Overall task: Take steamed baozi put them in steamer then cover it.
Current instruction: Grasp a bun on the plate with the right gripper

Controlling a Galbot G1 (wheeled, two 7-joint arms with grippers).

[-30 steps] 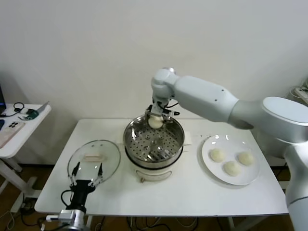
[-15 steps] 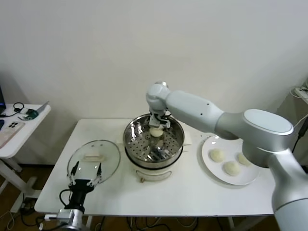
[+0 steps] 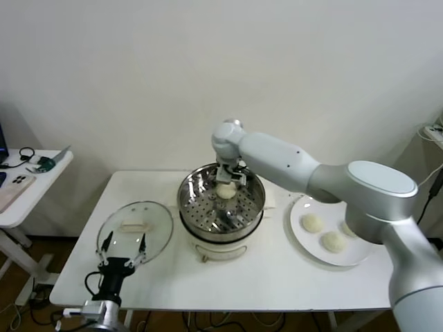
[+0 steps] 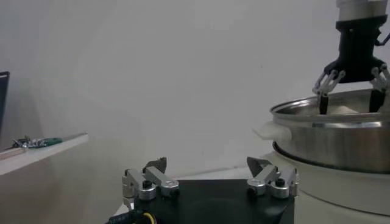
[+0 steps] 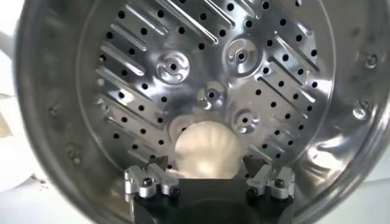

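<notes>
The steel steamer (image 3: 208, 211) stands on its white base at the table's middle. One baozi (image 3: 226, 192) lies on its perforated floor (image 5: 244, 55) near the back wall. My right gripper (image 3: 227, 181) hangs just above that baozi (image 5: 206, 146), open, its fingers (image 5: 153, 165) standing clear of the bun on either side. Three more baozi (image 3: 312, 223) (image 3: 334, 241) show on the white plate (image 3: 346, 261) at the right. The glass cover (image 3: 156, 221) lies flat at the left. My left gripper (image 3: 125, 242) waits open at the cover's near edge, holding nothing.
A small side table (image 3: 28, 183) with a phone and small items stands left of the main table. The right arm's elbow reaches over the plate's far side. A wall rises close behind the table.
The right gripper came down from above the steamer's rim into the basket with the baozi, and the bun now rests on the floor between spread fingers. The left arm stayed put.
</notes>
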